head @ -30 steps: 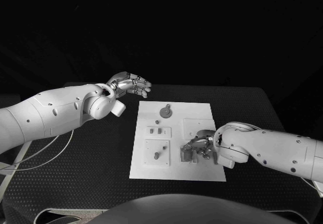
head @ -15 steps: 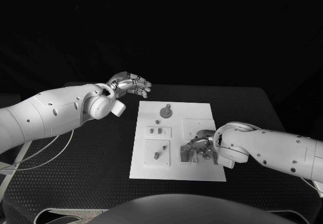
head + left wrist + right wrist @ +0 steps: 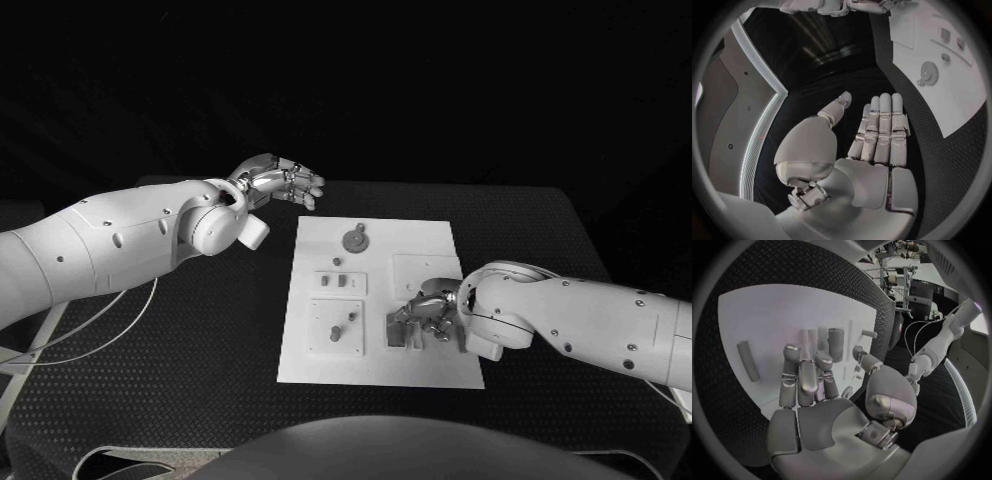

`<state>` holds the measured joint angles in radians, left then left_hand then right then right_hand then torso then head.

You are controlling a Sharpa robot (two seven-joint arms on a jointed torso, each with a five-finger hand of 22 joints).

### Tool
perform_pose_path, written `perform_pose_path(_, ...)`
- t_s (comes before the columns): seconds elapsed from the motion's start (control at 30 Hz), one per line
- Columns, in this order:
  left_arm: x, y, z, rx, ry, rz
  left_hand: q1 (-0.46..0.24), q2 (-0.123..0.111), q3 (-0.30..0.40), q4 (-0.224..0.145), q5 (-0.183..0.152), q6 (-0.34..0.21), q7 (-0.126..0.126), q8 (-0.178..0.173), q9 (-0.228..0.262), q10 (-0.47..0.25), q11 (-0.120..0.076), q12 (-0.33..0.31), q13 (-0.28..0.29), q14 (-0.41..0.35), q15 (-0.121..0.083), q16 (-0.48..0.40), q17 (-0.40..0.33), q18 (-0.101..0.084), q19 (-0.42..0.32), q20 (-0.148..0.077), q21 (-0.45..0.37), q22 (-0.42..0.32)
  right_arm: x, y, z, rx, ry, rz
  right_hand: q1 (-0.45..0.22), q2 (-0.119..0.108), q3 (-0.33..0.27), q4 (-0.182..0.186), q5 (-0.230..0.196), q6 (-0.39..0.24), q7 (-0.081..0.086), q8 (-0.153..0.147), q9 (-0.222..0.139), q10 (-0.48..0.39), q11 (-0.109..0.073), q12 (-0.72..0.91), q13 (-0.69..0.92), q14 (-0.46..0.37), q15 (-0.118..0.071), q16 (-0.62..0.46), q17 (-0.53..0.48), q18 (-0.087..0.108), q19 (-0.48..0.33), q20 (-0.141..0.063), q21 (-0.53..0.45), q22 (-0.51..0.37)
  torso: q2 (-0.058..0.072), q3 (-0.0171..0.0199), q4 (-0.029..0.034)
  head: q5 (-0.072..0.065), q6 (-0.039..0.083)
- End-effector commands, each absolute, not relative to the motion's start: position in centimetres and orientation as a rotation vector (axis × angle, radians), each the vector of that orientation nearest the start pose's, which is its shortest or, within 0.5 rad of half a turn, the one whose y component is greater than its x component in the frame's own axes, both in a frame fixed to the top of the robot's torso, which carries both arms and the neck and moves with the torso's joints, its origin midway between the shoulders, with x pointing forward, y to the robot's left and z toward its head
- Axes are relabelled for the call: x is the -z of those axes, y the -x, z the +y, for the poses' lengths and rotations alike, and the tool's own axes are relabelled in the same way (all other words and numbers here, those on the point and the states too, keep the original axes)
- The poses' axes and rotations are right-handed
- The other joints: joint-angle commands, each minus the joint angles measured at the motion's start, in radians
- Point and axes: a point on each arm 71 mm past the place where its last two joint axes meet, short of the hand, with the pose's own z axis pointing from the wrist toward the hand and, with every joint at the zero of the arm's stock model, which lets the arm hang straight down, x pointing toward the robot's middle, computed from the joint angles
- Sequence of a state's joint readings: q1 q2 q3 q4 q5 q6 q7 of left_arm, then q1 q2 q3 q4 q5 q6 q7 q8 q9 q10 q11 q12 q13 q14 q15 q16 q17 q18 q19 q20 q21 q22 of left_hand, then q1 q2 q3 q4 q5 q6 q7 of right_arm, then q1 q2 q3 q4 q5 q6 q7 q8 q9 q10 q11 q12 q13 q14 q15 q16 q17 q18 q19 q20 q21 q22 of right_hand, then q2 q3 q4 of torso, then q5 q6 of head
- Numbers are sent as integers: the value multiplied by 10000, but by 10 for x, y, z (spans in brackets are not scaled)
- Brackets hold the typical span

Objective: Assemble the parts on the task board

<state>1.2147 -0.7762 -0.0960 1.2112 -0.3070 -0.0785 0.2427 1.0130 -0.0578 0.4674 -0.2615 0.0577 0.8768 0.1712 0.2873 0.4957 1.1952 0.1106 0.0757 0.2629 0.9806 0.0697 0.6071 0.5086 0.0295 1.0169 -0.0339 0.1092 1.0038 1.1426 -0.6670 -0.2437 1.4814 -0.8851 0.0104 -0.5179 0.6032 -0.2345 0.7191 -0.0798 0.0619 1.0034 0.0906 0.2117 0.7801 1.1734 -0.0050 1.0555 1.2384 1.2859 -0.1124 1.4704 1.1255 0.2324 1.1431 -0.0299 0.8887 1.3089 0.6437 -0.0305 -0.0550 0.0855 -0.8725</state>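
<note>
Reading from left to right, we first meet the left hand [image 3: 281, 183], raised above the counter [image 3: 173, 330] just beyond the far left corner of the task board [image 3: 379, 372]. Its fingers [image 3: 881, 125] lie straight and side by side, the palm bare and holding nothing; we judge it parked there to keep the work area free. On the board, a round toothed part [image 3: 355, 240] lies near the far edge, well apart from either hand, and a small peg [image 3: 336, 331] stands in the near left plate. At the right, the right hand [image 3: 421, 318] bends down over the near right plate, fingertips by a grey block lying in a holder. Whether it pinches the block we cannot tell, as the fingers [image 3: 804, 377] hide the contact. A loose cylinder [image 3: 748, 360] lies flat on the board beside that hand, untouched.
</note>
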Motion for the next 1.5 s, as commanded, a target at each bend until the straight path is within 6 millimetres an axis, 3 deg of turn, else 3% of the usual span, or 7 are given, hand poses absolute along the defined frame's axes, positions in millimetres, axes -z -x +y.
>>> perform_pose_path(0.03, 214, -530, 256, 13131, 8588, 17198, -73, 17, 23, 59, -45, -19, 34, -8, -16, 9, 23, -42, 2, 61, -9, -53, 14, 176, 63, 35, -49, 15, 322, -416, -144, -5628, -2412, 25537, 108, -9, 12, 54, 37, -143, 157, -371, -99, -87, -2, 26, -15, -32, 22, 2, 35, 294, -72, -26, -19, 181, -8, -4, -7, -13, -1)
perform_pose_path(0.23, 214, -530, 257, 13116, 8595, 17187, -74, 17, 24, 60, -45, -19, 35, -8, -16, 10, 23, -42, 2, 62, -9, -54, 16, 176, 63, 35, -49, 15, 311, -417, -155, -5678, -2314, 25096, 255, 124, -80, -45, 34, -35, 121, -313, -78, -47, -36, 83, -21, 38, -6, 42, 93, 294, -55, -36, 22, 184, -6, -4, -10, -19, -1)
perform_pose_path(0.5, 214, -530, 259, 13089, 8606, 17161, -74, 18, 25, 61, -45, -18, 34, -7, -16, 11, 23, -42, 2, 63, -9, -55, 18, 176, 63, 34, -49, 15, 276, -428, -172, -5956, -2219, 24319, 472, 488, -293, -381, 37, 99, 70, -239, -45, 141, -86, 327, 62, 200, -51, 100, 208, 294, -18, -60, 74, 180, -17, -3, -40, -42, -1)
perform_pose_path(0.6, 214, -530, 259, 13082, 8612, 17159, -73, 18, 27, 62, -45, -16, 33, -6, -16, 12, 22, -41, 3, 64, -10, -57, 20, 176, 64, 34, -50, 16, 265, -431, -185, -5727, -2258, 23993, 812, 745, -361, -793, 34, 199, 38, -179, -12, 336, -117, 563, 173, 310, -76, 140, 290, 294, 19, -86, 113, 181, -18, -4, -30, -56, 5)
perform_pose_path(0.8, 214, -530, 257, 13116, 8634, 17164, -72, 16, 28, 62, -45, -13, 32, -3, -17, 14, 21, -41, 3, 65, -10, -59, 24, 177, 64, 33, -50, 17, 265, -436, -216, -4378, -2201, 23892, 1496, 1512, -550, -1669, 45, 556, -75, 16, 96, 606, -215, 611, 75, 473, -146, 154, 339, 294, 83, -86, 146, 167, -23, -20, -13, -198, 86)
perform_pose_path(1.13, 213, -529, 259, 13057, 8673, 17156, -56, 15, 40, 58, -43, -4, 27, 3, -17, 21, 17, -39, 5, 70, -13, -66, 36, 180, 67, 30, -52, 19, 273, -433, -253, -1921, -1331, 24391, 1347, 1649, -700, -1797, 49, 671, -108, 12, 52, 539, -245, 379, -124, 430, -157, 103, 231, 294, 30, -39, 93, 156, -22, -19, -37, -195, 26)
perform_pose_path(1.5, 213, -528, 257, 13141, 8630, 17170, -54, 10, 44, 60, -43, 0, 26, 6, -18, 25, 16, -39, 7, 73, -13, -71, 46, 178, 69, 32, -52, 21, 301, -422, -253, -1586, -1226, 24839, 1122, 1555, -741, -1649, 56, 775, -135, -5, -18, 645, -270, 452, -93, 510, -168, 147, 351, 294, 42, -25, 91, 162, -14, -1, -39, -274, 17)
